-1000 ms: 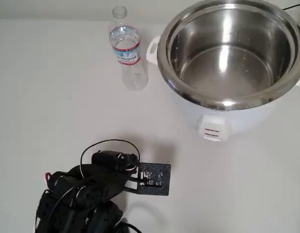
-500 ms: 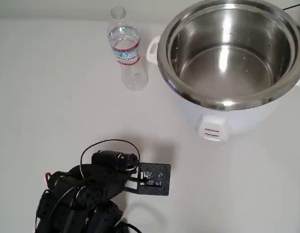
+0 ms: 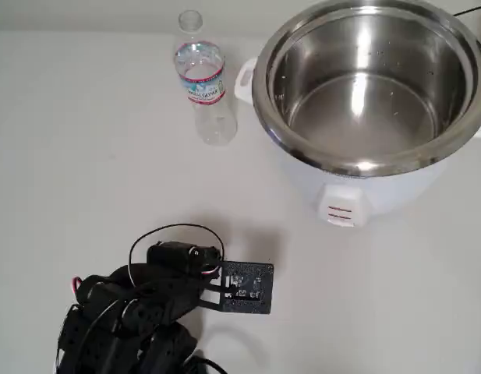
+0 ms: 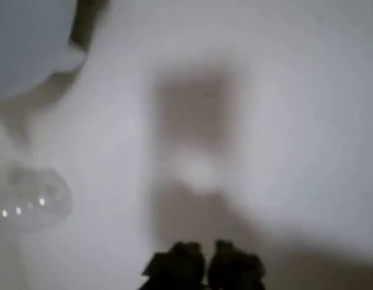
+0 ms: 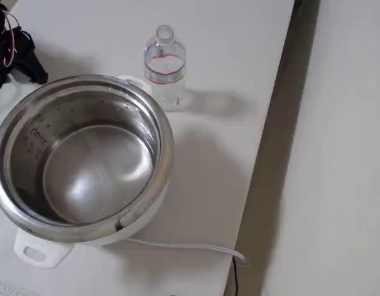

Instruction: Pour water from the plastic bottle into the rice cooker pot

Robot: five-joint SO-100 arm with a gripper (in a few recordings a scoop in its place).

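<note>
Steel pot: the rice cooker pot [image 3: 369, 86] sits in its white cooker body [image 3: 357, 195], well apart from the gripper [image 4: 202, 266] and up to the right of the folded arm [image 3: 139, 312] in the overhead view; its bottom looks bare and dry.
Bottle: the plastic bottle [image 3: 201, 74] stands upright and capless on the white table [image 3: 84, 156], just beside the cooker's near side handle [image 3: 244, 78], far ahead of the arm.
Gripper: in the wrist view 2 dark fingertips [image 4: 177, 266] sit side by side with barely a gap, so it reads as closed on nothing; the picture is blurred, so this is a judgement.
Stage: nothing grasped yet; the reach to the bottle is still to come.
Risk 1: the bottle is light and open at the top, so a finger clipping it on approach could tip it and spill water on the table.
Risk 2: it stands close to the handle, leaving little room for a finger on that side.
Risk 3: squeezing thin plastic hard could push water out of the open neck.
</note>
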